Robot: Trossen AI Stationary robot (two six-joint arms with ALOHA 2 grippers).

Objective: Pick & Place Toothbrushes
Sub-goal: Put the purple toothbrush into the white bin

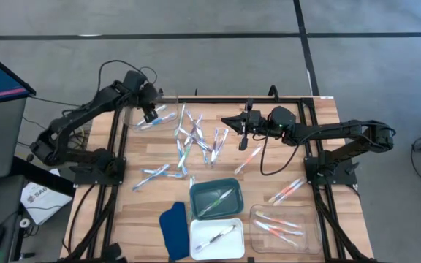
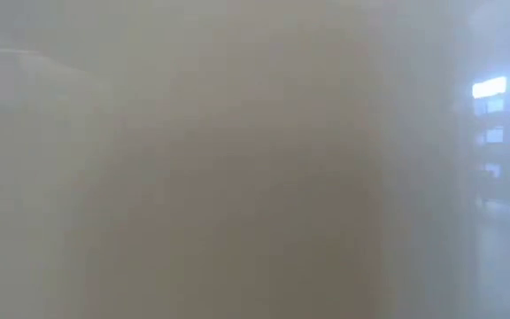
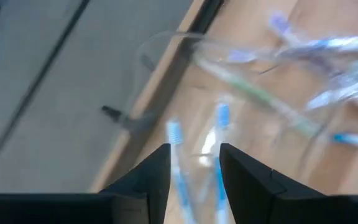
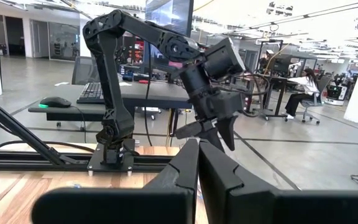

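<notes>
Overhead, the left gripper [image 1: 150, 111] is seen at the far left corner of the table [image 1: 313, 157], above a clear tray [image 1: 134, 115] that holds two blue toothbrushes [image 1: 158, 119]. The right gripper [image 1: 234, 122] is held over the middle of the far side, its fingers pressed together with nothing between them. Most of the toothbrushes [image 1: 196, 139] are scattered in a loose pile between the two grippers. A few more lie near the left edge [image 1: 156, 175], and pink-orange ones [image 1: 248, 157] lie toward the right. At the near side, a green tray [image 1: 214, 198] holds one brush, a white tray [image 1: 216, 237] holds one, and a clear tray [image 1: 283, 226] holds several pink-orange ones. A dark blue cloth [image 1: 172, 230] lies just beside the white tray.

In the low view, little can be told apart; only a pale blur is shown, with bright windows at the right edge.

In the left wrist view, the left gripper [image 3: 194, 165] is seen with a narrow gap between its fingers [image 3: 157, 171], and nothing is gripped. Two blue brushes [image 3: 219, 134] lie below, inside the clear tray [image 3: 160, 46], and others [image 3: 328, 68] are spread beyond it.

In the right wrist view, the right gripper [image 4: 197, 158] is shown with its fingers shut on nothing. The left arm [image 4: 166, 62] is seen farther off, with desks and a seated person [image 4: 304, 84] in the room behind.
</notes>
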